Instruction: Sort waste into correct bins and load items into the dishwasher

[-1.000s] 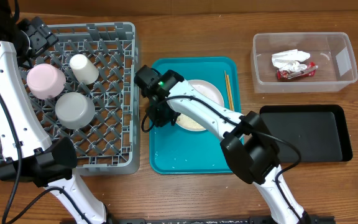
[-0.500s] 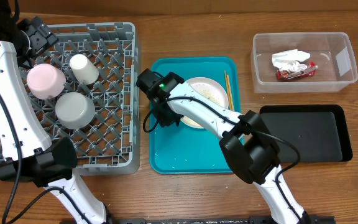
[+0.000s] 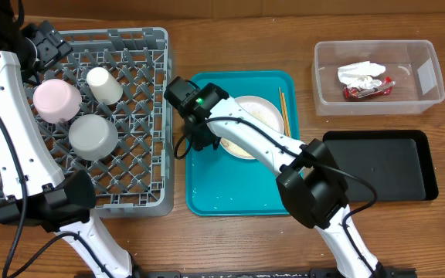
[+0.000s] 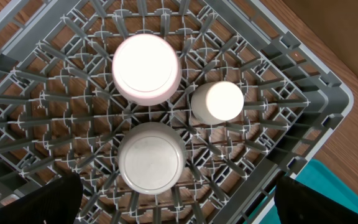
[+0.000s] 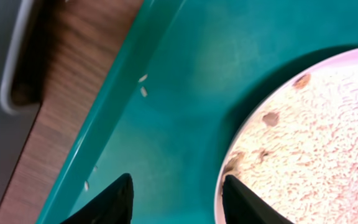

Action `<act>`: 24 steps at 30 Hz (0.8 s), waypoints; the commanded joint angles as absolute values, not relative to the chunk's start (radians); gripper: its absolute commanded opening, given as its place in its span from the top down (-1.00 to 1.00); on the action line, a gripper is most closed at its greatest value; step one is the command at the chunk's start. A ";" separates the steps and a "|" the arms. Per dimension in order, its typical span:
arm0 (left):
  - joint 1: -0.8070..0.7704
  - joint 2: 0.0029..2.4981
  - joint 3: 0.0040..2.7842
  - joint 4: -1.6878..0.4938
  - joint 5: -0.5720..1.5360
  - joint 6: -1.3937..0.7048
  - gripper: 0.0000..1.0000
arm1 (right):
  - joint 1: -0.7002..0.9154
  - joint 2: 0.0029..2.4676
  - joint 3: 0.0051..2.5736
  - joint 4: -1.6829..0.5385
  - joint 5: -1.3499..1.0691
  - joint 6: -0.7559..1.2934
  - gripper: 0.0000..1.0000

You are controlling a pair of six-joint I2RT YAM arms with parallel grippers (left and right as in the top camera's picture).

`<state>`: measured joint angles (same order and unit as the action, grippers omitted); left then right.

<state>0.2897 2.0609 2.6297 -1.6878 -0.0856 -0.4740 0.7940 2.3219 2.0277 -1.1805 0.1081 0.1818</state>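
Observation:
The pale pink plate (image 3: 250, 127) with rice on it lies in the teal tray (image 3: 207, 193); it also shows in the right wrist view (image 5: 303, 143). My right gripper (image 3: 204, 144) (image 5: 176, 205) is open and low over the tray, with one finger at the plate's left rim. Loose rice grains (image 5: 143, 87) lie near the tray's edge. Two chopsticks (image 3: 283, 111) lie right of the plate. The pink bowl (image 3: 56, 100) (image 4: 146, 68), grey-white bowl (image 3: 93, 137) (image 4: 152, 163) and white cup (image 3: 104, 85) (image 4: 217, 102) sit upside down in the grey rack (image 3: 141, 166). My left gripper (image 3: 49, 45) (image 4: 179, 211) is open and empty above them.
The clear tub (image 3: 427, 73) at the back right holds the white napkin (image 3: 360, 73) and the red wrapper (image 3: 368, 90). The black tray (image 3: 385, 164) lies in front of it. A strip of wooden table (image 5: 73, 106) separates the rack from the teal tray.
My right gripper has shifted slightly toward the tray's far left, staying at the plate's left rim. The left arm has not moved.

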 commanded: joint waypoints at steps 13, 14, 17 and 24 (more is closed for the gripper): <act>0.292 2.027 2.628 -1.689 -0.081 -0.495 -1.00 | 0.777 2.304 1.917 -1.125 0.111 0.241 0.49; 0.292 2.027 2.628 -1.689 -0.081 -0.495 -1.00 | 0.778 2.304 1.917 -1.123 0.111 0.241 0.52; 0.292 2.027 2.628 -1.689 -0.081 -0.495 -1.00 | 0.779 2.304 1.917 -1.122 0.111 0.241 0.66; 0.292 2.027 2.628 -1.689 -0.081 -0.495 -1.00 | 0.779 2.304 1.928 -1.119 0.114 0.260 0.93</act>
<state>0.2897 2.0609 2.6297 -1.6875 -0.0856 -0.4740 0.7738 2.3219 1.9202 -1.1252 0.1120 0.2401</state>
